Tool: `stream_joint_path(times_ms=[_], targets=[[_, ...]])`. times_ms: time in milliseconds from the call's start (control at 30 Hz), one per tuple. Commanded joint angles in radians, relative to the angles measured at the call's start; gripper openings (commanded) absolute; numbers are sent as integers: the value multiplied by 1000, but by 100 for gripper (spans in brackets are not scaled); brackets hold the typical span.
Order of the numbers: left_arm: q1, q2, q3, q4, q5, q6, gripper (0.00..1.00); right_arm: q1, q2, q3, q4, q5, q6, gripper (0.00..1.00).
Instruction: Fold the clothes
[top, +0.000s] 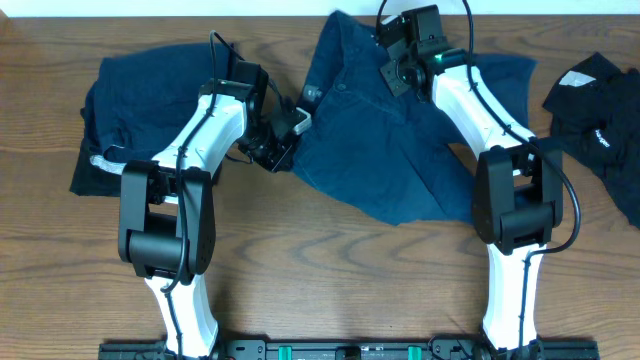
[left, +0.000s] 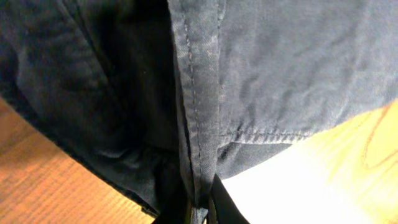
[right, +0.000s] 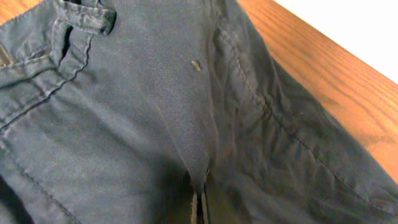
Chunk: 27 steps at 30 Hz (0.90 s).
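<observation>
- While a bundled navy garment (top: 115, 110) lies far left, the left gripper (top: 283, 140) pinches the waistband of the navy shorts (top: 400, 160).
- Right gripper (top: 393, 72) nips a fabric ridge near their waistband.
- Black garment (top: 600, 120) lies far right.

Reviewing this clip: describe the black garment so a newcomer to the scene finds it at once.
On the wooden table, look to the far right edge. The black garment lies crumpled there, partly cut off by the frame. Unlike the wide navy-blue shorts in the middle and the navy-blue pile at left, it is black with small white marks.
</observation>
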Motion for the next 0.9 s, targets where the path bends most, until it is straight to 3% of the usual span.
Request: stream_joint_path(times_ms=[0,300,600,867], targets=[[0,-14,-3,-22,-6,-2,6,-11,44,-8,37,21,11,1],[0,-13,-3,-27,-6,-2,6,-11,138,-8,167,21,11,1],[0,6,-13,-2,-6,-2,7,-8,187,-8,180,-6,23,2],[0,28,-68,53,-6,-2,7,-8,191,-8,191,-6,41,24]])
